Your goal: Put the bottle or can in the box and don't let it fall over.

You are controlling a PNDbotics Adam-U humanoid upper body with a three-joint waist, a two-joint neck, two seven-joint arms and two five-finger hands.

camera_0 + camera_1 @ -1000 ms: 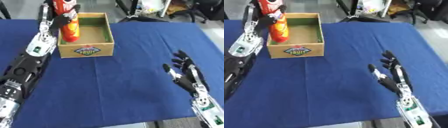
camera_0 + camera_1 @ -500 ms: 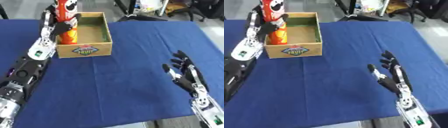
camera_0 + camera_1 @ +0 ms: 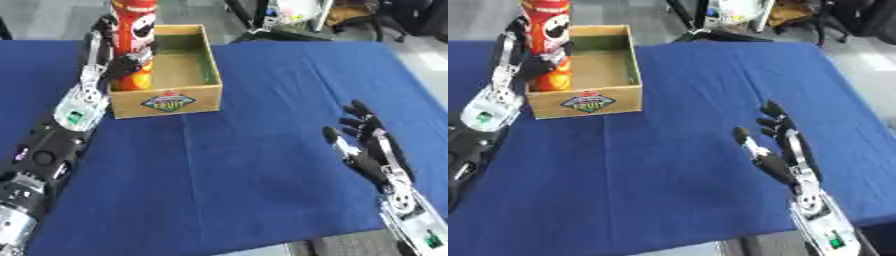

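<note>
A tall red can [image 3: 133, 42] with a face printed on it stands upright in the left part of the cardboard box [image 3: 171, 100], its base down inside. My left hand [image 3: 103, 52] is at the can's left side, with its fingers and thumb curled round the can. The box has a green inner wall and a fruit label on its front. My right hand [image 3: 367, 147] hovers open over the blue table [image 3: 262, 150] at the lower right, fingers spread and pointing up, far from the box.
Dark chairs and clutter [image 3: 297, 15] stand beyond the table's far edge. The table's front edge [image 3: 262, 247] runs along the bottom of the view.
The can has gone lower into the box with my left hand still round it. The view has shifted a little. My right hand has stayed in place.
</note>
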